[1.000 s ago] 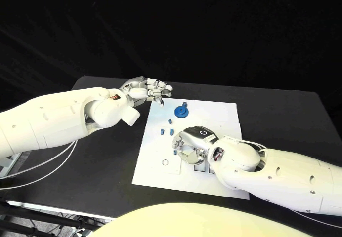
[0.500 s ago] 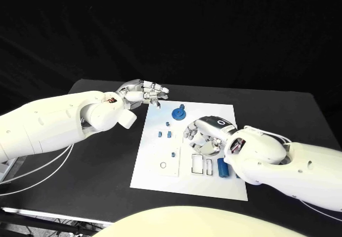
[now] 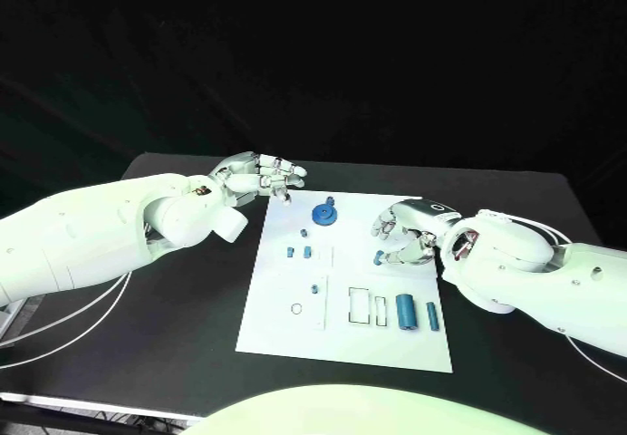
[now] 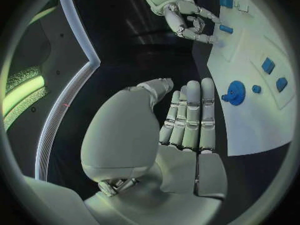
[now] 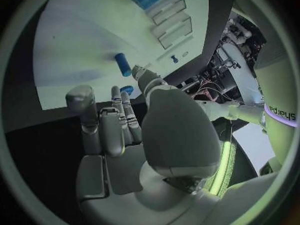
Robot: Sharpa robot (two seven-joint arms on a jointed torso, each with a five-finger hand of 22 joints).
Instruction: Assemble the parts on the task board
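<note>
One piece of text is showing, in the right wrist view: dark letters are running along a white curved band with a purple line beside it, well apart from the right hand, behind its back side. The letters are looking like "edyeys", upside down, and I cannot read them surely.

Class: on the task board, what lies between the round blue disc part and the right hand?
In the head view, only bare white task board lies between the round blue disc part and the right hand.
</note>
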